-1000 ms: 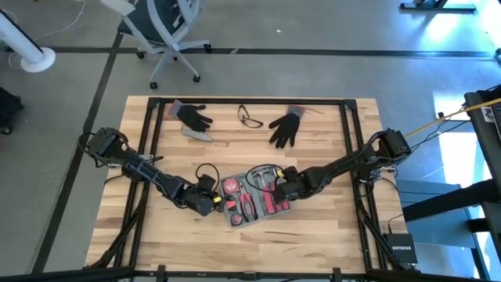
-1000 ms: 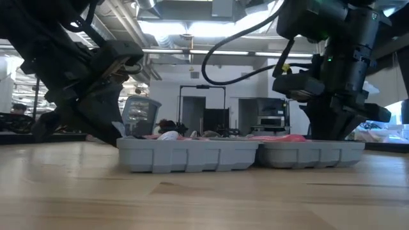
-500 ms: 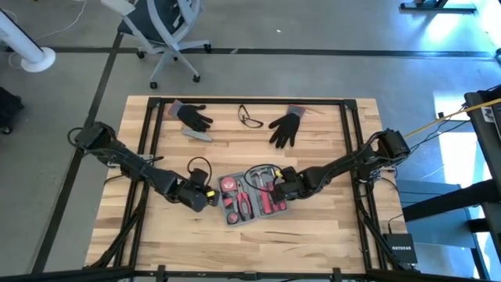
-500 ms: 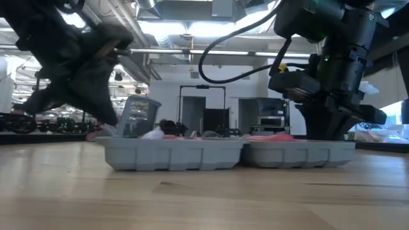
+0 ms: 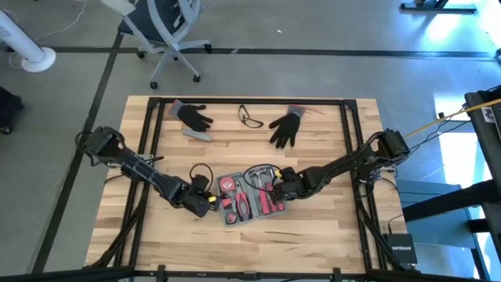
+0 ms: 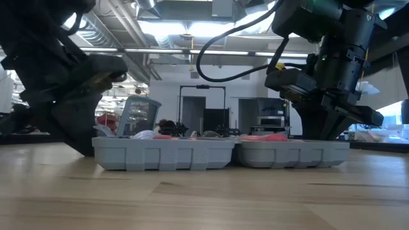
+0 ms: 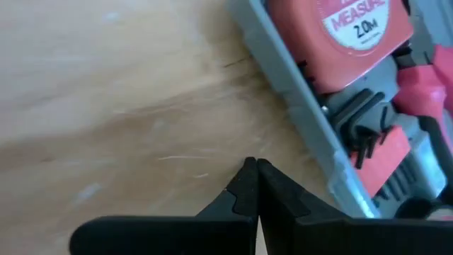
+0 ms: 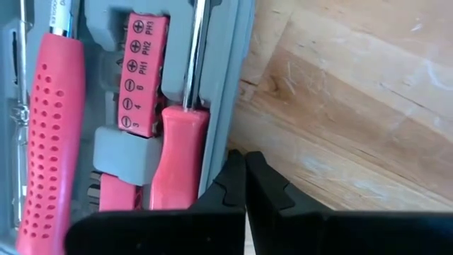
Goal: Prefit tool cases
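Mid-table: left gripper [image 5: 205, 203], fingers pressed together, sits just beside the tool case [image 5: 249, 199] at its left end; right gripper [image 5: 282, 188], likewise closed, holding nothing, flanks the right end. Tools appear seated; case lies open, closing prob. remains.

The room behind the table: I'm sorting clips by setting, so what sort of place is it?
Probably a workshop or robotics lab: bare concrete floor, exposed ceiling ducts, an office chair, and a wooden worktable with a tool case.
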Tool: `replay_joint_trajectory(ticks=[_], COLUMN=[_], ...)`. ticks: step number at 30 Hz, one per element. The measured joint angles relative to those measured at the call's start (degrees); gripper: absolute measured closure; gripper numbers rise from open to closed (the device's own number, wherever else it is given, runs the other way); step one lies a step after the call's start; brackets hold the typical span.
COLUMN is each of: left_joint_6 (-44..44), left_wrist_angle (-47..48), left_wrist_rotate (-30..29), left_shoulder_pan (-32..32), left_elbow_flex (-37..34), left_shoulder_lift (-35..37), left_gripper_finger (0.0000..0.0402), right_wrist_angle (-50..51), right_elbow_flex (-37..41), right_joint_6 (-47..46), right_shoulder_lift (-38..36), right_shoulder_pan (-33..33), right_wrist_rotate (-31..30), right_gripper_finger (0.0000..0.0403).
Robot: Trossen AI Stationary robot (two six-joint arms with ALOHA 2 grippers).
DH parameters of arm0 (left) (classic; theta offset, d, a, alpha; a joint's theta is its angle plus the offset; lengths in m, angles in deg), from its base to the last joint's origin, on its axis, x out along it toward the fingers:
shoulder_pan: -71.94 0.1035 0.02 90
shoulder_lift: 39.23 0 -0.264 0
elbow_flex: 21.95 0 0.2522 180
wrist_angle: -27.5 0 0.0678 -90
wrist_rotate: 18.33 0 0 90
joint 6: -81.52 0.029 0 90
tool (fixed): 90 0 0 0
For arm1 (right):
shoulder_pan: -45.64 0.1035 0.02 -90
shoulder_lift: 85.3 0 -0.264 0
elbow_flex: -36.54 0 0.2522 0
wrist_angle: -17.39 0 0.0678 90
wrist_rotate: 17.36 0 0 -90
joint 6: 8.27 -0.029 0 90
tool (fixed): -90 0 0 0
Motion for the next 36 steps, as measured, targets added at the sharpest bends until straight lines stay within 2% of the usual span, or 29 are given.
replay_joint_trajectory(ticks=[8,25,36], left_joint_6=[-1.3,2.2,3.8], left_wrist_angle=[-8.7,-8.8,-6.2], left_wrist_rotate=[-3.5,-3.7,-4.8], left_shoulder_pan=[1.2,1.7,1.7], left_elbow_flex=[-0.1,-0.4,-0.3], left_shoulder_lift=[-3.2,0.5,6.9], left_gripper_finger=[0.0402,0.0402,0.0402], right_wrist_angle=[-1.0,-1.8,-1.8], right_elbow_flex=[0.0,-0.1,-0.1], right_joint_6=[-0.4,-2.0,-2.0], right_shoulder_lift=[0.0,1.3,1.4], right_shoulder_pan=[0.0,0.0,0.0], right_wrist_rotate=[0.0,0.4,0.6], right_gripper_finger=[0.0403,0.0403,0.0403])
